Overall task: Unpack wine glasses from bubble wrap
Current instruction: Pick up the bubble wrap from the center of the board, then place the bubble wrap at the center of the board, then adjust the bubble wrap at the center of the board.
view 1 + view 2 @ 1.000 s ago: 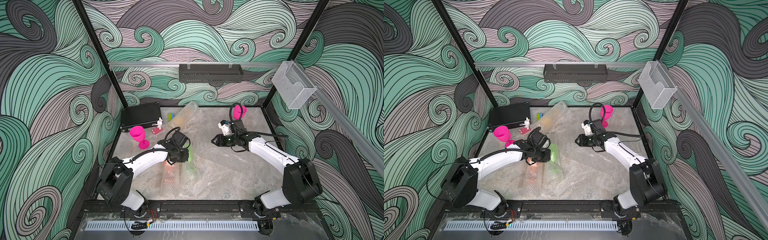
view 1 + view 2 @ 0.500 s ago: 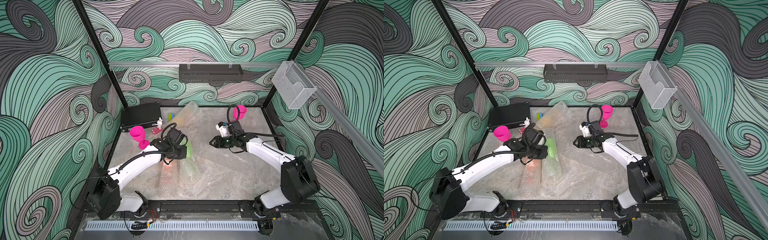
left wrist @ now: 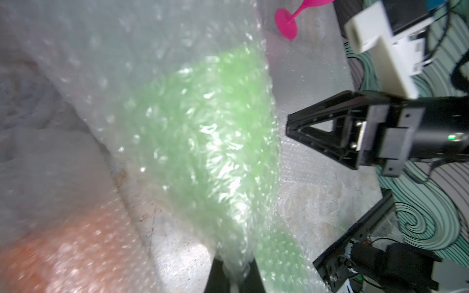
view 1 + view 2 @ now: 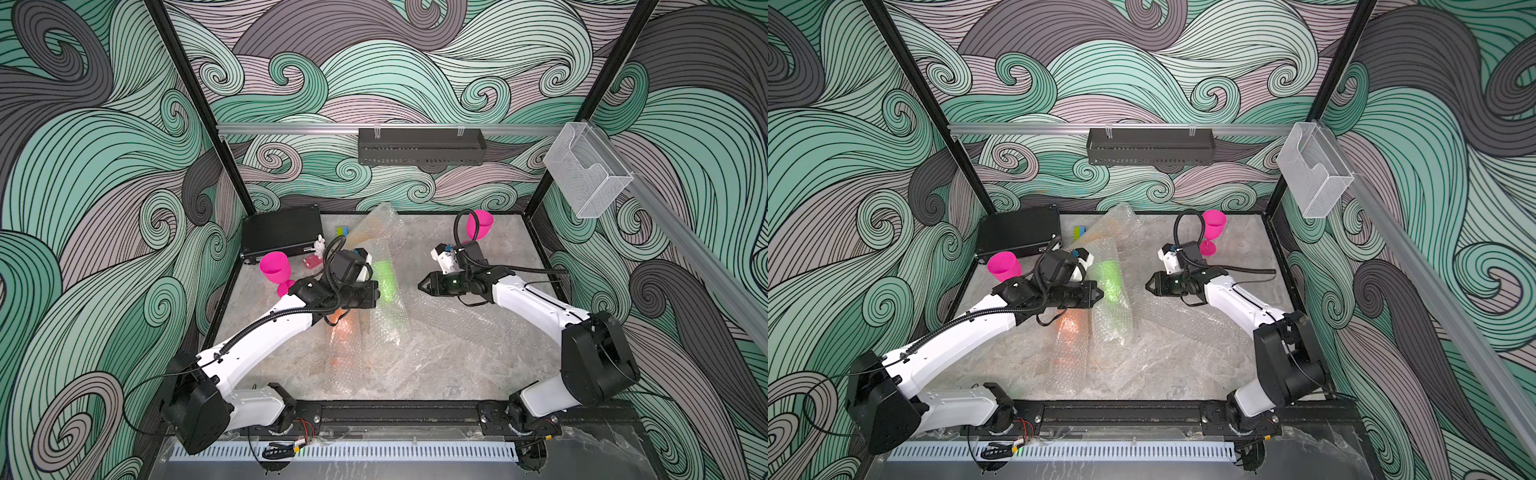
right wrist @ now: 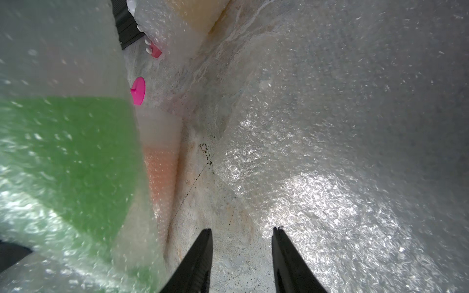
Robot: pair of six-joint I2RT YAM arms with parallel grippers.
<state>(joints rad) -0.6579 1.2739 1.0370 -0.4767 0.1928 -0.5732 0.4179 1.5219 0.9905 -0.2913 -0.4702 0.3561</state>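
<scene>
- Left gripper (image 3: 232, 277) pinches the wrap (image 3: 121, 55), seemingly by the green goblet's (image 3: 203, 142) stem.
- Right gripper (image 5: 242, 229), spread, empty: we clamp the goblet, then pull apart slowly.

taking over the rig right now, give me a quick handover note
Left gripper: shut, pinching the bubble wrap sleeve around the lime green goblet.
Right gripper: open, empty, facing that sleeve.
Done: two unwrapped and upright, one magenta goblet by the black case, the other magenta goblet at the back behind the right arm.
Left to do: the lime green goblet, the orange goblet lying wrapped beside it, and a yellowish goblet sleeved at the back.
A loose bubble wrap sheet lies below the right arm.
</scene>
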